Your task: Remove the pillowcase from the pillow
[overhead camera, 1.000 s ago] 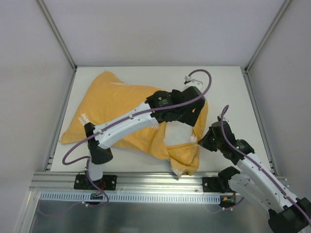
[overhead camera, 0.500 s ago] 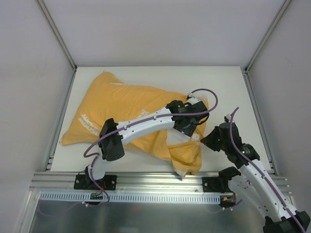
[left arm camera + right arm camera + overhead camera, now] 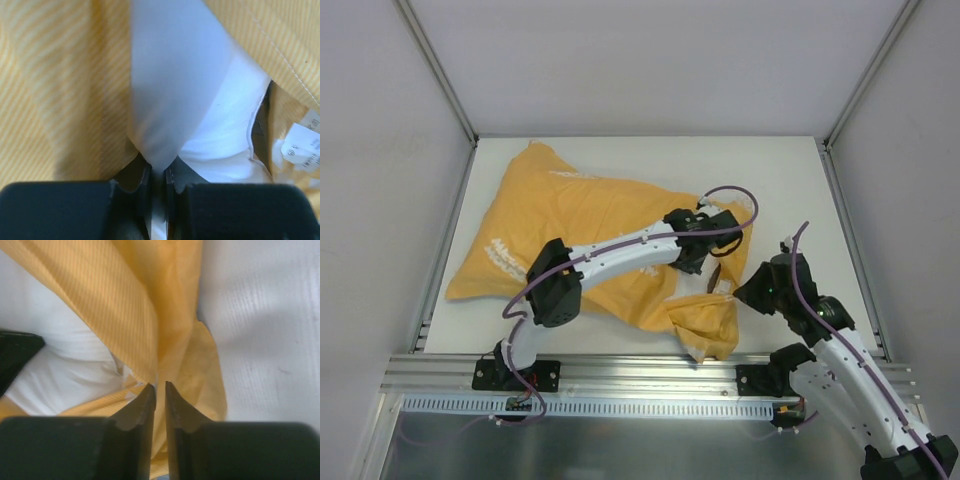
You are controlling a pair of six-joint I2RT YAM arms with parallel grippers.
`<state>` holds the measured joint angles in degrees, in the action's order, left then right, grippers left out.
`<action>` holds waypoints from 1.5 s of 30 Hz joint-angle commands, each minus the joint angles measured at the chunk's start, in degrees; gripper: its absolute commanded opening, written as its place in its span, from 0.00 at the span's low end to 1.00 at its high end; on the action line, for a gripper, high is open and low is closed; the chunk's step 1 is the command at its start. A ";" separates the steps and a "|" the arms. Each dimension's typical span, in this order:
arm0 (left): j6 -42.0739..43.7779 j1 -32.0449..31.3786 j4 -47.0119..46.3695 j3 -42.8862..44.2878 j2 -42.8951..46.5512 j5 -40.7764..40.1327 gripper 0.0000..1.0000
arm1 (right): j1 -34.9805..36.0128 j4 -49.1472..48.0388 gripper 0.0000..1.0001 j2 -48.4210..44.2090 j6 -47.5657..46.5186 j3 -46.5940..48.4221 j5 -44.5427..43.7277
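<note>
One ribbed orange pillowcase [image 3: 570,215], smooth white pillow [image 3: 180,75]

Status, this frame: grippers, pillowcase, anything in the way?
Left gripper shut on the pillow. Right gripper shut on the pillowcase edge. Pillowcase mostly on. Nothing in the way.

Across the counter [image 3: 790,190], from far left to near right: pillowcase [image 3: 570,210]. Inside it, exposed at the right end: pillow [image 3: 200,120]. At that opening, left gripper [image 3: 159,167]; just to its right, right gripper [image 3: 160,387].
</note>
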<state>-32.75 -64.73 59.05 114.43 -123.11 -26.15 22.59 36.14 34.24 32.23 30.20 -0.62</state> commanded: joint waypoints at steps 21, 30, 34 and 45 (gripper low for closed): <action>-8.38 10.50 -17.39 -31.64 28.71 25.36 0.00 | 11.25 -4.32 0.79 33.06 -17.90 31.85 -1.75; -8.38 10.50 -17.56 -33.40 35.29 25.98 0.00 | 5.99 -6.43 0.28 41.96 -18.26 33.70 -4.03; -8.56 10.50 -17.65 -34.10 37.76 26.06 0.00 | 2.38 -8.37 0.01 43.71 -17.64 32.38 -2.10; -10.57 11.20 -17.47 -40.24 52.68 27.91 0.00 | -4.83 -8.54 0.01 43.11 -15.79 31.33 -2.72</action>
<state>-40.86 -53.89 39.00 75.42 -79.55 -1.98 20.25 29.80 78.17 16.67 62.04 1.56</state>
